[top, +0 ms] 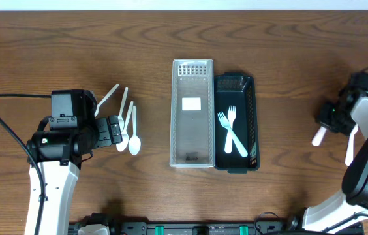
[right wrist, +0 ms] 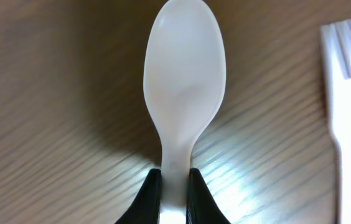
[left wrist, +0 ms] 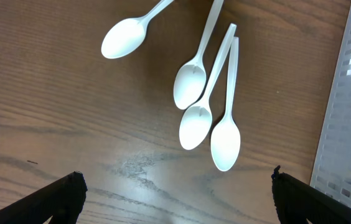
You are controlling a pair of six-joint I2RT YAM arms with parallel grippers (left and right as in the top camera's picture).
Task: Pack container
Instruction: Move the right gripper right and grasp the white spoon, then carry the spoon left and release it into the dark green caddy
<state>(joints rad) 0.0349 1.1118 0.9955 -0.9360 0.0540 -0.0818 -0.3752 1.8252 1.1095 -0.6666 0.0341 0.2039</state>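
Observation:
A clear slotted container point(top: 192, 114) stands at the table's middle, with a white label and a small dark item inside. A black container point(top: 252, 124) next to it on the right holds two crossed white forks point(top: 231, 132). Several white plastic spoons point(top: 129, 127) lie to the left; in the left wrist view point(left wrist: 210, 118) they lie just ahead of my left gripper point(left wrist: 175, 199), which is open and empty. It also shows in the overhead view point(top: 113, 130). My right gripper point(right wrist: 175, 186) is shut on the handle of a white spoon point(right wrist: 185, 93) at the far right point(top: 319, 136).
A white fork point(right wrist: 350, 99) lies on the table just right of the held spoon; it also shows in the overhead view point(top: 352, 145). The clear container's slotted wall point(left wrist: 350, 124) is at the right edge of the left wrist view.

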